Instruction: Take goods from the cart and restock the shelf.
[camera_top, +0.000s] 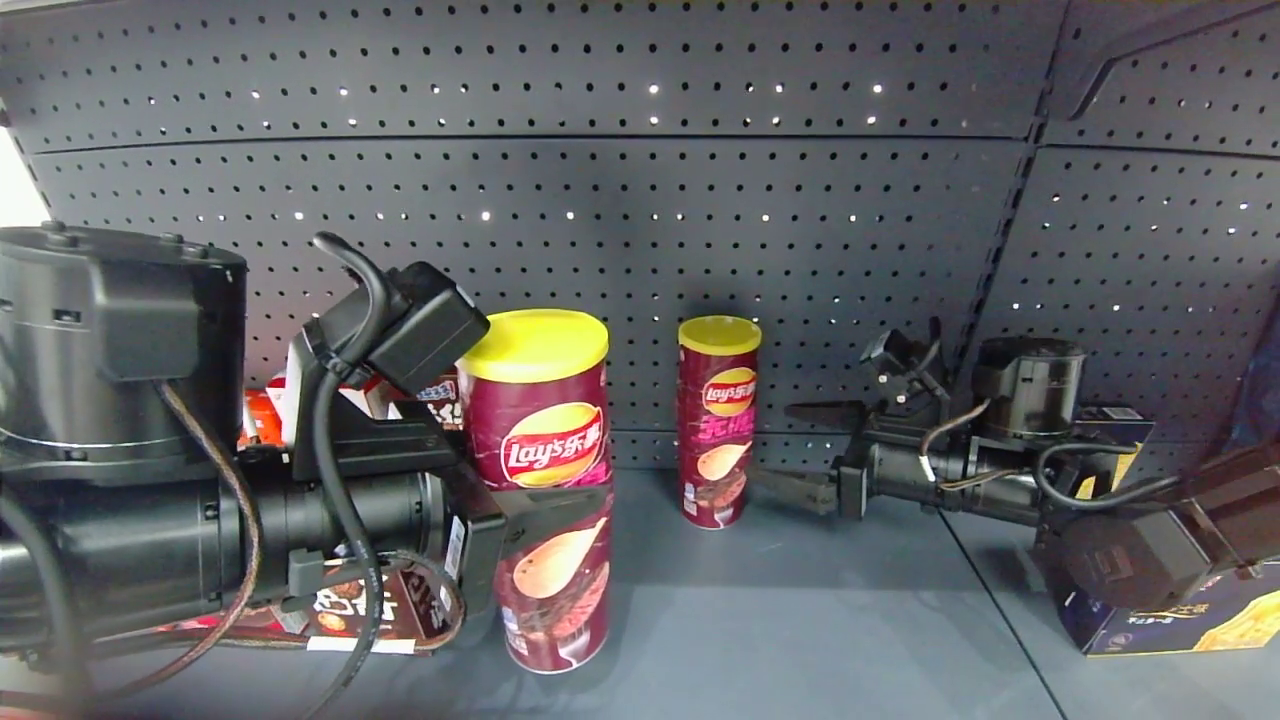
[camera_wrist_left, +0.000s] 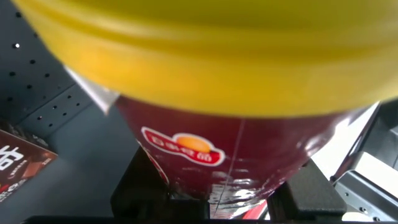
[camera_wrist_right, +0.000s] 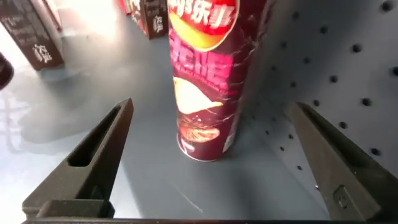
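A tall maroon chip can with a yellow lid stands upright near the front of the grey shelf floor. My left gripper is shut on the can's middle. In the left wrist view the can sits between the dark fingers. A second, smaller-looking can stands against the pegboard back. My right gripper is open just to the right of it, not touching. The right wrist view shows this can beyond the spread fingers, with the right gripper holding nothing.
Brown snack boxes lie under my left arm, with red and white packs behind it. A dark blue box sits at the right under my right arm. The pegboard wall closes the back. Bare shelf floor lies between the cans and the blue box.
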